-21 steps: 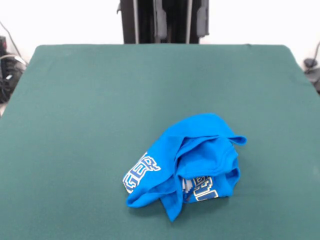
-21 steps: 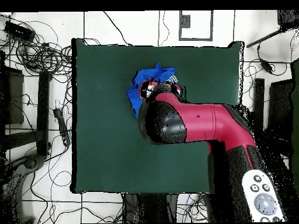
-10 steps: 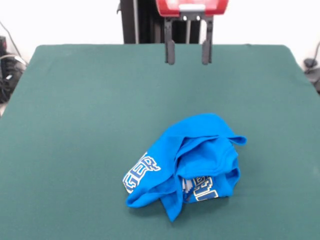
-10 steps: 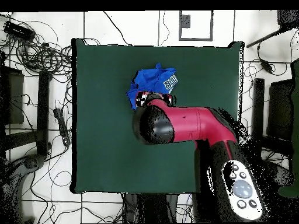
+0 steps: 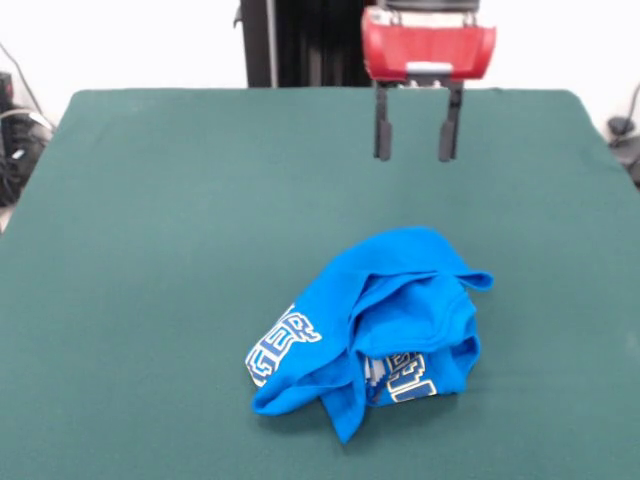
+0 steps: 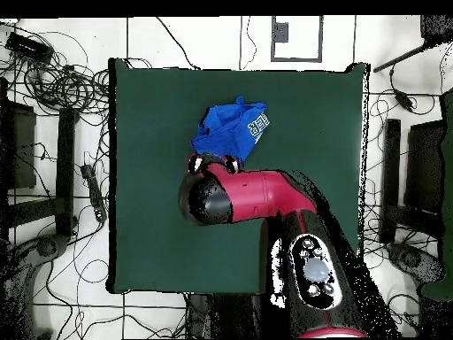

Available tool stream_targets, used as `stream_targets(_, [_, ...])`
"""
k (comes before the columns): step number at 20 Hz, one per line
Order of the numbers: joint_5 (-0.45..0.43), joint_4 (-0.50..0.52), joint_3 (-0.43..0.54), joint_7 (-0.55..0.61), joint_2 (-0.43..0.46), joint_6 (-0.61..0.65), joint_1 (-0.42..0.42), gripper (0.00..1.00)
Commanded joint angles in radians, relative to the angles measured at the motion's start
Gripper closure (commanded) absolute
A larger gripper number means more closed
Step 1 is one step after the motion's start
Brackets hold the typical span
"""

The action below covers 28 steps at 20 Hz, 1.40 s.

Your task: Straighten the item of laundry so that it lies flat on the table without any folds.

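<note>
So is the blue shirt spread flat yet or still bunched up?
Bunched up. The shirt lies in a crumpled heap, layers folded over its lettering, on the table.

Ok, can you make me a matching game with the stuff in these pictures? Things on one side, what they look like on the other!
Things:
1. T-shirt
2. table
3. tool
4. arm

Looks:
A. dark green, flat and wide
B. open, hanging above the table, touching nothing
C. bright blue, crumpled in a heap
D. red and black, reaching over the table

Pairs: 1-C, 2-A, 3-B, 4-D
</note>
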Motion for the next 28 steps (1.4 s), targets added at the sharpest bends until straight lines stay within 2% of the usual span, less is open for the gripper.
stream_targets(1, [0.055,0.045,-0.091,0.272,0.107,-0.122,0.095,0.00])
stream_targets(5, [0.088,0.048,-0.074,0.237,0.138,-0.153,0.073,0.00])
stream_targets(7, [0.101,0.035,-0.077,0.214,0.124,-0.124,0.071,0.00])
stream_targets(12, [0.159,-0.079,-0.029,0.099,0.079,0.129,0.029,0.00])
stream_targets(15, [0.178,-0.144,-0.011,0.052,0.074,0.235,0.015,0.00])
stream_targets(22, [0.181,-0.152,-0.003,0.061,0.067,0.275,0.013,0.00])
stream_targets(28, [0.176,-0.223,-0.006,0.064,0.097,0.329,0.030,0.00])
